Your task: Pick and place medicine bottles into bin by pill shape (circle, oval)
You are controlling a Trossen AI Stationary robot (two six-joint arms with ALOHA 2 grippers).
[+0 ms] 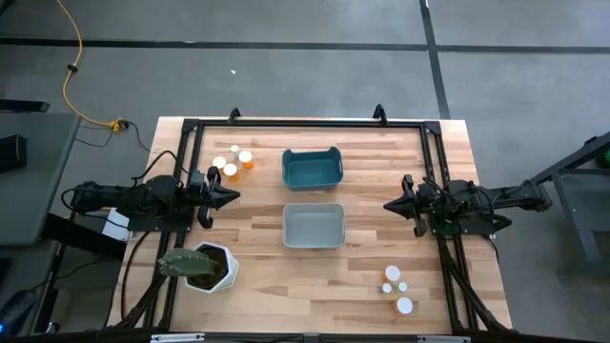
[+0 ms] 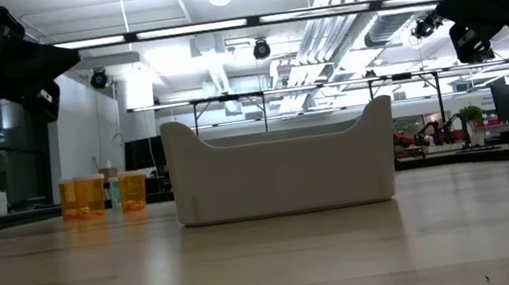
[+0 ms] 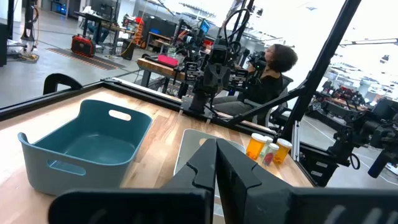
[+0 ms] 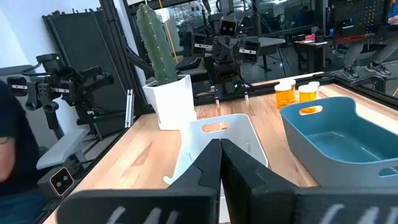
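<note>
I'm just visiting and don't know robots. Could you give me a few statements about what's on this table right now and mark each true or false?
1. The teal plastic bin holds several bottles. False: it is empty.
2. A group of white-capped orange medicine bottles stands on the wooden table near the left arm's tool. True.
3. The right arm's tool is gripping a bottle. False: its fingers are shut on nothing, above the table.
4. The white hexagonal pot with a green cactus sits on the left arm's side. True.
5. The white plastic bin lies beside the teal one, between the two arms. True.
</note>
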